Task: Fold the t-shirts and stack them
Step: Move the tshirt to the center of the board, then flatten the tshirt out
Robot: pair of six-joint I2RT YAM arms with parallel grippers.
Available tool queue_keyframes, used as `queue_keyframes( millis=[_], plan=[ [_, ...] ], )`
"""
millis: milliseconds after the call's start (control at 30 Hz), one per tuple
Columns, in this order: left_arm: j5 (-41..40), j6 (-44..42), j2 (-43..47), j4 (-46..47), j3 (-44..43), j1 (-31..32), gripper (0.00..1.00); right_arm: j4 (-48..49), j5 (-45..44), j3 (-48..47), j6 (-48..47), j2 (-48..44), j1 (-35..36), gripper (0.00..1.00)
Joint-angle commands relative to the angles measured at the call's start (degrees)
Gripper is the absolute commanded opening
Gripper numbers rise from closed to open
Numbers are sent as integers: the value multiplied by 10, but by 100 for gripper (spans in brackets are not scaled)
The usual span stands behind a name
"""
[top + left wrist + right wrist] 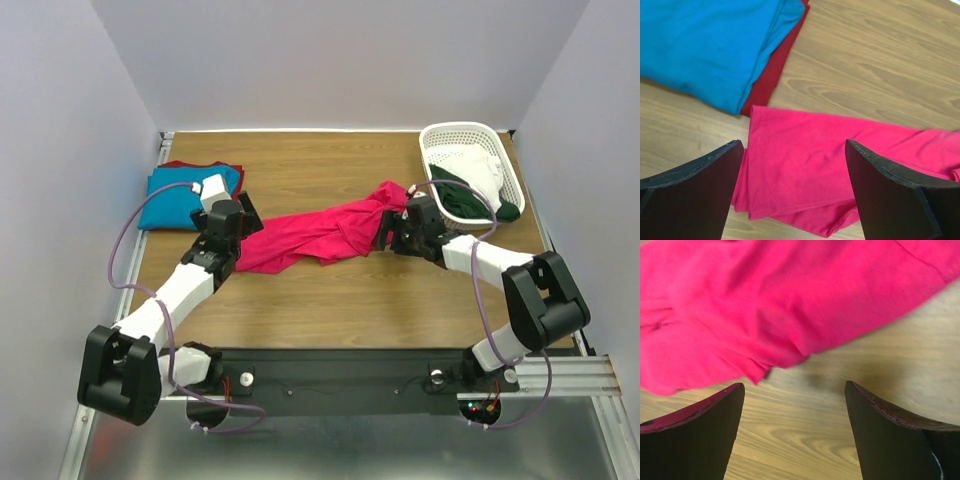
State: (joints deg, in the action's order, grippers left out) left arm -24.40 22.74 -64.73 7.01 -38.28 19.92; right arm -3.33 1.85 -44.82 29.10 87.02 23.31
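A crimson-pink t-shirt (320,232) lies stretched and rumpled across the middle of the wooden table. My left gripper (243,232) hovers over its left end, jaws open, pink cloth (805,165) below and between them. My right gripper (383,232) is at the shirt's right end, open, with bare wood between its fingers and the pink cloth (765,305) just ahead. A folded turquoise-blue t-shirt (172,205) lies on a dark red t-shirt (200,166) at the back left; the left wrist view also shows the blue t-shirt (705,45) and the dark red t-shirt (771,75).
A white lattice basket (445,135) stands at the back right holding white cloth (480,170) and dark green cloth (465,200). Grey walls enclose the table on three sides. A metal rail runs along the near edge.
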Motion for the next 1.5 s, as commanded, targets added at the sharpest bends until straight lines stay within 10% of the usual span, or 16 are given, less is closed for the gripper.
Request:
queue_keyframes(
  millis=[0, 433, 1467],
  plan=[
    [1, 34, -4, 13, 14, -8, 93, 80, 32, -3, 14, 6, 13, 87],
    [19, 183, -61, -49, 68, -25, 55, 116, 61, 0, 28, 25, 24, 86],
    [37, 223, -45, -95, 105, -25, 53, 127, 64, 8, 24, 19, 24, 88]
  ],
)
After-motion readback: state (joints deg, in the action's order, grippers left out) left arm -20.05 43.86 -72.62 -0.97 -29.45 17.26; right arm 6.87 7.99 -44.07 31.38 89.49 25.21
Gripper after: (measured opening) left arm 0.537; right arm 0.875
